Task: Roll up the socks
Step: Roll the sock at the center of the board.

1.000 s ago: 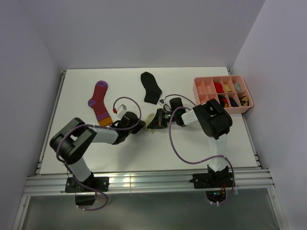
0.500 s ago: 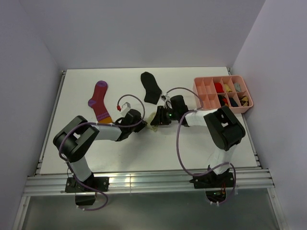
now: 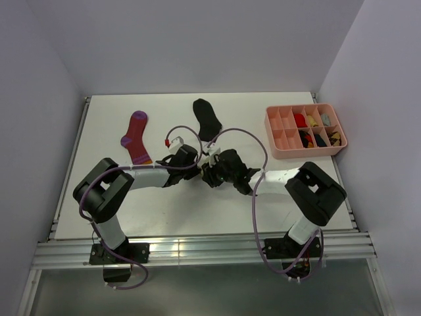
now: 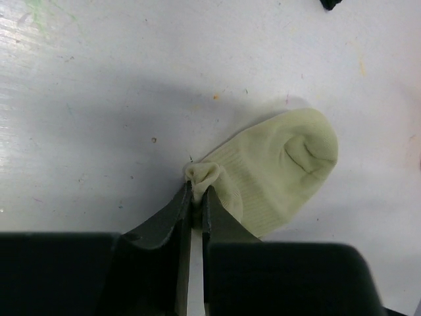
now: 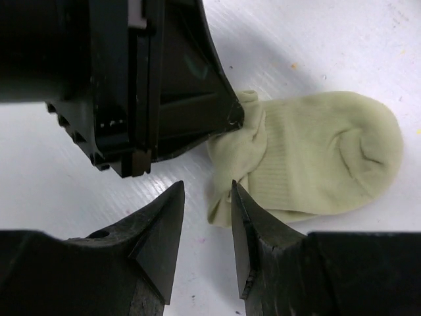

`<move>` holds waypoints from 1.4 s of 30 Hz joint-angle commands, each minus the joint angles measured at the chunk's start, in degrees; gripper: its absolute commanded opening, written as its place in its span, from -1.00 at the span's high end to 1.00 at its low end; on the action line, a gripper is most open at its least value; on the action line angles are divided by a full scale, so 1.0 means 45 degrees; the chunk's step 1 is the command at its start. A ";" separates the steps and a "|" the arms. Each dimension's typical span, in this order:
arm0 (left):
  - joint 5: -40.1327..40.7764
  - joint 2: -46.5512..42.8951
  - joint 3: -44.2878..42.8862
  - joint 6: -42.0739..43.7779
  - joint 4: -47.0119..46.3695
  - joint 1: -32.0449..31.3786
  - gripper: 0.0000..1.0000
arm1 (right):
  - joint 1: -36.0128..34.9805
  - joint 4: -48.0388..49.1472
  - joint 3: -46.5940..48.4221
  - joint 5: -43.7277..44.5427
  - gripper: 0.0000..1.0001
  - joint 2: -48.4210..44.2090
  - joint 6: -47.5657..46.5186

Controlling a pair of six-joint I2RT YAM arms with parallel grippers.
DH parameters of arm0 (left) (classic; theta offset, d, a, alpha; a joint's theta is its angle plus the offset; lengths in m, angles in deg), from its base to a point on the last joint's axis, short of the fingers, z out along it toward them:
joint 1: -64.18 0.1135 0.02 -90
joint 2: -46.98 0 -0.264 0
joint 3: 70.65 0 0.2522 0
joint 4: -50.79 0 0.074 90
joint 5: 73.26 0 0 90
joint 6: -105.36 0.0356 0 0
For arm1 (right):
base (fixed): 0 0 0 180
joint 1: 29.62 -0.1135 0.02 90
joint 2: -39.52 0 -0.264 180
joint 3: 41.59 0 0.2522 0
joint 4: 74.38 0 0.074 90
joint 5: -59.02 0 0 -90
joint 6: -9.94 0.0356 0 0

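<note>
The small cream sock (image 4: 276, 168) lies flat on the white table. My left gripper (image 4: 196, 189) is shut on its bunched cuff. In the right wrist view the same cream sock (image 5: 316, 155) spreads to the right, with the left gripper's fingers (image 5: 197, 108) pinching its cuff from above. My right gripper (image 5: 207, 187) stands open just below, and a loose fold of the sock shows in the gap by its right finger (image 5: 253, 230), not gripped. From above, both grippers meet mid-table and hide this sock. The black sock (image 3: 208, 119) and the magenta sock (image 3: 137, 137) lie flat further back.
A pink compartment tray (image 3: 275, 128) holding several rolled socks stands at the back right. The right arm's purple cable (image 3: 253, 197) loops over the table between the arms. The black sock's tip (image 4: 329, 3) shows at the top of the left wrist view.
The right gripper has opened, shifting left. The left gripper has closed on the cream sock's cuff.
</note>
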 commanded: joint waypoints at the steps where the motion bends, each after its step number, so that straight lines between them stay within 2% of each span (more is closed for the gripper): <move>1: 0.0136 -0.0154 -0.0431 0.0677 0.1393 -0.0037 0.99 | -0.0399 0.1885 -0.0433 0.1449 0.16 0.0082 -0.1505; 7: -0.0137 -0.0095 -0.0548 0.0853 0.1491 -0.0037 0.99 | -0.1004 0.3330 -0.0785 0.2560 0.17 0.0414 -0.2209; 20: -0.0489 -0.0075 -0.0509 0.0659 0.1276 -0.0018 0.99 | -0.1278 0.3119 -0.0239 0.1256 0.24 0.1585 -0.2308; 23: -0.0586 -0.0076 -0.0412 0.0581 0.1217 0.0002 0.99 | -0.1278 0.2768 0.0034 0.1314 0.40 0.2093 -0.1977; 25: -0.0606 -0.0075 -0.0412 0.0600 0.1198 0.0021 0.99 | -0.1259 0.2689 0.0035 0.1294 0.64 0.2172 -0.1607; 26: -0.0568 -0.0095 -0.0392 0.0619 0.1198 0.0021 0.99 | -0.1182 0.2611 0.0035 0.1236 0.83 0.2172 -0.1450; 28: -0.0528 -0.0211 -0.0256 0.0619 0.0811 0.0041 0.99 | -0.1045 0.2087 0.0288 0.1061 1.00 0.2133 -0.0942; 29: -0.0509 -0.0289 -0.0062 0.0619 0.0614 0.0060 0.99 | -0.0793 0.1928 0.0385 0.0750 1.00 0.2114 -0.0863; 35: 0.0135 -0.1129 0.0602 0.0561 0.0163 0.0080 0.50 | 0.0945 0.1263 0.0796 -0.1945 1.00 0.2348 0.2064; 39: 0.0487 -0.1637 0.1072 0.0211 -0.0323 0.0100 -0.04 | 0.2272 0.1457 0.0914 -0.4207 1.00 0.2933 0.4384; 42: 0.0624 -0.1950 0.1482 -0.0102 -0.0637 0.0100 -0.18 | 0.2802 0.2276 0.0817 -0.5652 1.00 0.3636 0.6101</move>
